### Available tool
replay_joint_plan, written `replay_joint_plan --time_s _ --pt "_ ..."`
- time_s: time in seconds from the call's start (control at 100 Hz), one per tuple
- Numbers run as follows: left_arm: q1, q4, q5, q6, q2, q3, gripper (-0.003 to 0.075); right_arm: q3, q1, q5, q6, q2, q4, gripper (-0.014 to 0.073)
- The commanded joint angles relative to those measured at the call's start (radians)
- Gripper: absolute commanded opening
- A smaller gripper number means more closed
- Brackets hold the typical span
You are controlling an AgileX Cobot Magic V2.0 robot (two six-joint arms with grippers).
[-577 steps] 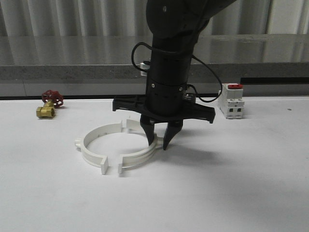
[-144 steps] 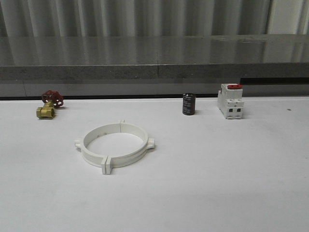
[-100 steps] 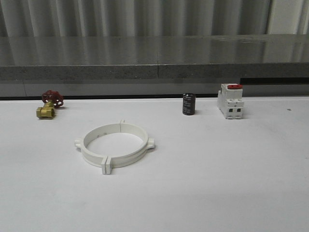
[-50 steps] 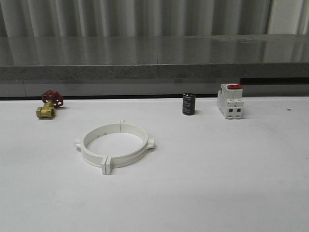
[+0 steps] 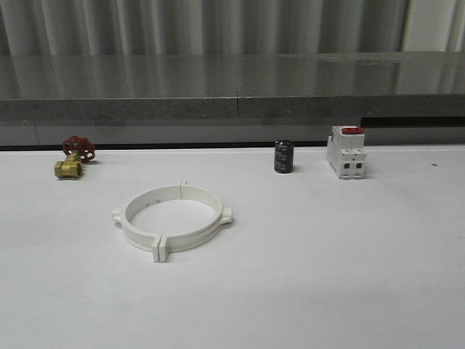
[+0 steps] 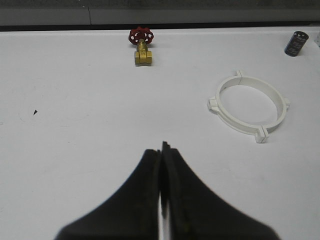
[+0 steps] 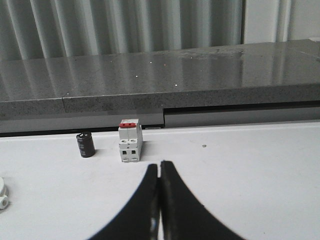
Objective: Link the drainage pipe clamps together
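Front view: drainage pipe clamps (image 5: 173, 218) lie flat on white surface (image 5: 327, 262), halves joined into closed ring, left of centre. Brass valve (image 5: 73, 157) far left, black cylinder (image 5: 283, 156) and white switch (image 5: 346, 151) at back.

Left wrist view: left tool (image 6: 162, 152) closed, empty, above bare surface; ring well apart from it.

Right wrist view: right tool (image 7: 159, 167) closed, empty; switch, cylinder beyond tips; ring edge (image 7: 2, 194) well apart at frame margin.

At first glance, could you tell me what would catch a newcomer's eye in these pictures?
The white drainage pipe clamps stand out first, closed into one flat ring on the white table, left of centre. Behind them along the far edge sit a brass valve with a red handwheel at left, a small black cylinder, and a white switch with a red top at right.
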Motion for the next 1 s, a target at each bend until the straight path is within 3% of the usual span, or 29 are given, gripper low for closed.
replay_joint_plan --time_s 0.0,0.99 --pt "0.002 -0.013 -0.07 -0.001 0.006 -0.026 -0.0021 -0.015 -0.005 -0.086 0.002 -0.019 0.012 -0.0067" --pt "0.002 -0.013 -0.07 -0.001 0.006 -0.026 -0.0021 -0.015 -0.005 -0.097 0.002 -0.019 0.011 -0.0067"
